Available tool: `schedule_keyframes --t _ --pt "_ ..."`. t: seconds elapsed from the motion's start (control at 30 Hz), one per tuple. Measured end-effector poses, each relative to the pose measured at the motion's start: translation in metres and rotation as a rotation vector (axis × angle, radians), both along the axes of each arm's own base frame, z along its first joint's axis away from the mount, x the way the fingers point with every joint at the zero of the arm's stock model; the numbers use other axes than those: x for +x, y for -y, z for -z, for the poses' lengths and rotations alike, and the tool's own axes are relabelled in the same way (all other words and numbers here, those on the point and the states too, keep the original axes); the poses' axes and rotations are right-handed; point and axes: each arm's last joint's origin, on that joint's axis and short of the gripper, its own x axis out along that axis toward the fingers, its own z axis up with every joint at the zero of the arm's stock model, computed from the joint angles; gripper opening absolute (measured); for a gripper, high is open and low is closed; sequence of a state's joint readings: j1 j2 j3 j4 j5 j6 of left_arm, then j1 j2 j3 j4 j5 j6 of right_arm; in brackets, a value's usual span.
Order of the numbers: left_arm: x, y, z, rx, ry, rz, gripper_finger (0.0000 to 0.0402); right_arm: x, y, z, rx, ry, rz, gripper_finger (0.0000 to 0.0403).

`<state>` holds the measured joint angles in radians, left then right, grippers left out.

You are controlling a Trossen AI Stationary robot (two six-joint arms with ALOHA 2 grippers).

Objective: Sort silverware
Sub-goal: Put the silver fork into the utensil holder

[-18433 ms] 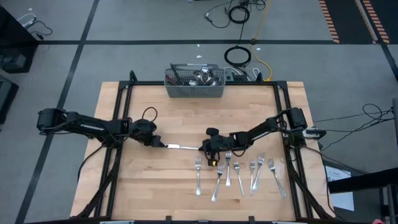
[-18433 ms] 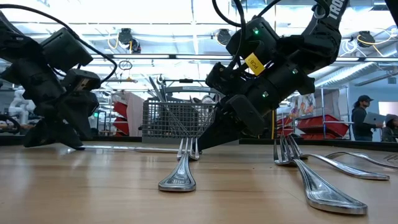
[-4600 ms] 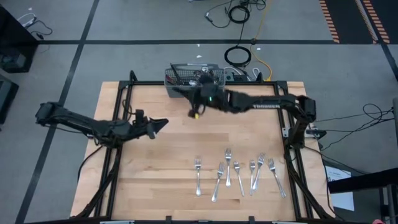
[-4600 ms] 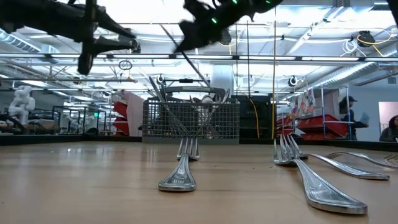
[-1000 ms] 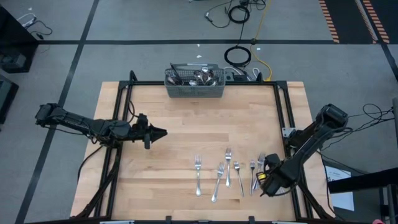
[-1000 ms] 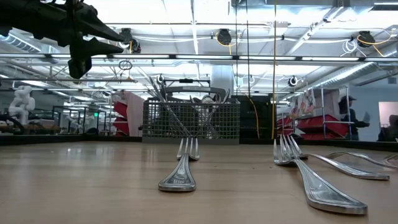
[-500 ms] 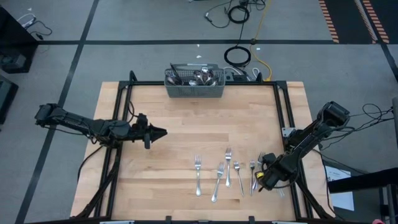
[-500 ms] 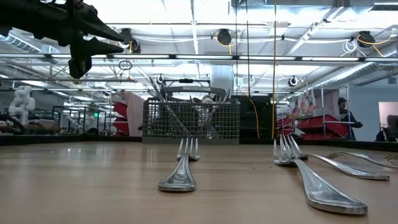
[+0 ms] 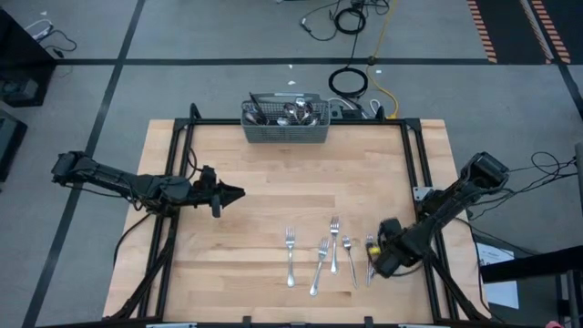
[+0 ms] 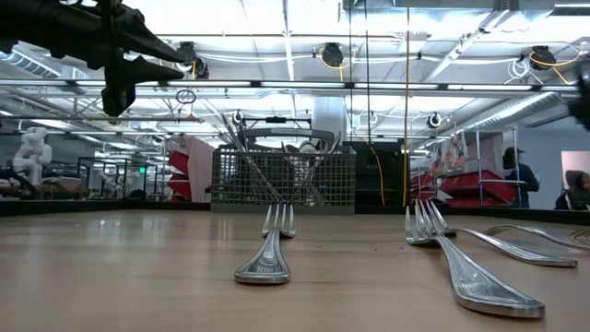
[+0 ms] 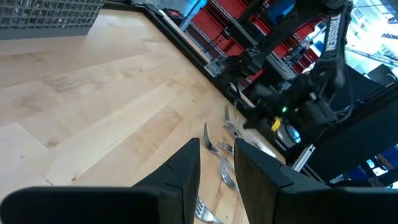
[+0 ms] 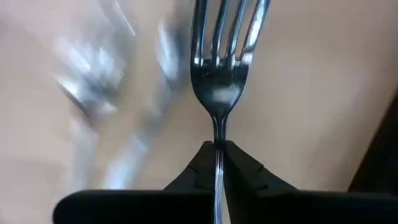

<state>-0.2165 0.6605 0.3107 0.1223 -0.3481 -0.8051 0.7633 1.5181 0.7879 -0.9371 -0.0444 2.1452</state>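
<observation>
Now the right tool (image 12: pixel 217 163) pinches a fork (image 12: pixel 222 68), apparently above the table (image 9: pixel 255 182).

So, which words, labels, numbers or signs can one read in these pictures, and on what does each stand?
No text reads with certainty.
White letters along the right arm: too blurred to read.
Yellow label lower on the same arm: too small to read.
Silverware, basket and table: no markings visible.
</observation>
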Motion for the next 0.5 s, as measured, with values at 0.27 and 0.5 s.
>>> schedule_keyframes --t 0.27,0.5 --pt "0.0 0.0 0.0 0.001 -0.001 -0.001 0.0105 0.04 0.024 -0.075 -0.423 0.235 0.023 0.0001" --pt "0.0 0.0 0.0 0.004 -0.001 -0.012 0.0105 0.086 0.076 -0.117 -0.786 0.441 0.007 0.0001"
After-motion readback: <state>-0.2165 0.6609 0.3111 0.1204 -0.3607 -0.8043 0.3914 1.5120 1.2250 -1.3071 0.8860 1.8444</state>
